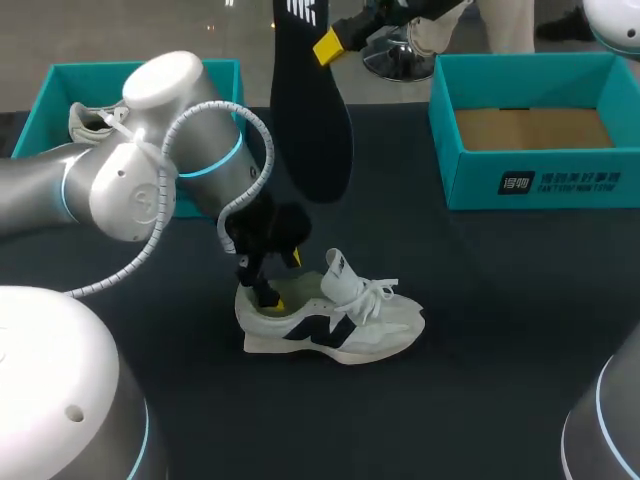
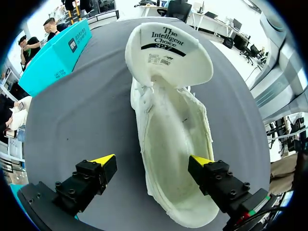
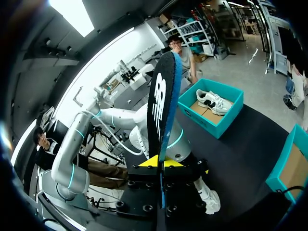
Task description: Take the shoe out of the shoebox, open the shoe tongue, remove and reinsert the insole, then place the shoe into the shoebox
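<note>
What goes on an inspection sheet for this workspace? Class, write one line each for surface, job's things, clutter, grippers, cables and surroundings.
Surface: dark table.
Job's things: white shoe upright at the middle, tongue open, no insole inside; black insole held aloft; empty teal shoebox at right.
Clutter: second teal box at left, another shoe in it.
Grippers: left gripper open at the white shoe's heel; right gripper shut on the insole.
Cables: white coiled hose along the left arm.
Surroundings: people, office chairs, desks and shelving.
</note>
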Controlling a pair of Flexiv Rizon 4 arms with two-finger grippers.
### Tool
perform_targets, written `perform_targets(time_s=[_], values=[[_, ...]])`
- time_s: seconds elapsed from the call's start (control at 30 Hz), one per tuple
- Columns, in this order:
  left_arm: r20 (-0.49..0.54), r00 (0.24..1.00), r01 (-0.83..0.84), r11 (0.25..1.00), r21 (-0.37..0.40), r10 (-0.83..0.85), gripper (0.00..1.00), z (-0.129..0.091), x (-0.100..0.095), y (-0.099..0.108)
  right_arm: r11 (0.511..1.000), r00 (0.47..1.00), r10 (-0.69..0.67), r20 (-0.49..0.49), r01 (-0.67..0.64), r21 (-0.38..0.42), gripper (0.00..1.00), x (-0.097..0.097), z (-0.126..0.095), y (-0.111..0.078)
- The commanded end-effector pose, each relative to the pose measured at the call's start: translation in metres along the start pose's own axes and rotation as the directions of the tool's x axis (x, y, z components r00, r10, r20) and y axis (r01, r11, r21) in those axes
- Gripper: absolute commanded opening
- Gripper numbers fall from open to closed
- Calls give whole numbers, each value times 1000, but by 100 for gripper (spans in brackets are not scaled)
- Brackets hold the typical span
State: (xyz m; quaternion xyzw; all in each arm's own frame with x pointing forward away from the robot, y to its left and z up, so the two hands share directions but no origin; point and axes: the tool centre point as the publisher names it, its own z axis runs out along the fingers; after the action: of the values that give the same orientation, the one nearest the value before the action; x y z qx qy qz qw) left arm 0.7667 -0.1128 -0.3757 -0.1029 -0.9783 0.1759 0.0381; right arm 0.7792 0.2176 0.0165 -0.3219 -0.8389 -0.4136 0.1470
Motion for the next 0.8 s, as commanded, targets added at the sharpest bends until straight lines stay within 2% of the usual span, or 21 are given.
perform_targets(time_s=[0.03,0.13,0.17,0.8], values=[[-5,1000,-3,1000,-1,3,67,0,0,0,1000,1000,1,3,-1,3,0,0,1,1],[-13,1000,-3,1000,4,3,8,2,0,1,1000,1000,1,3,-1,3,0,0,1,1],[-15,1000,-3,1000,4,3,0,3,1,2,1000,1000,1,3,-1,3,0,0,1,1],[-27,999,-20,1000,5,20,0,11,-2,6,1000,1000,1,3,-1,3,0,0,1,1]])
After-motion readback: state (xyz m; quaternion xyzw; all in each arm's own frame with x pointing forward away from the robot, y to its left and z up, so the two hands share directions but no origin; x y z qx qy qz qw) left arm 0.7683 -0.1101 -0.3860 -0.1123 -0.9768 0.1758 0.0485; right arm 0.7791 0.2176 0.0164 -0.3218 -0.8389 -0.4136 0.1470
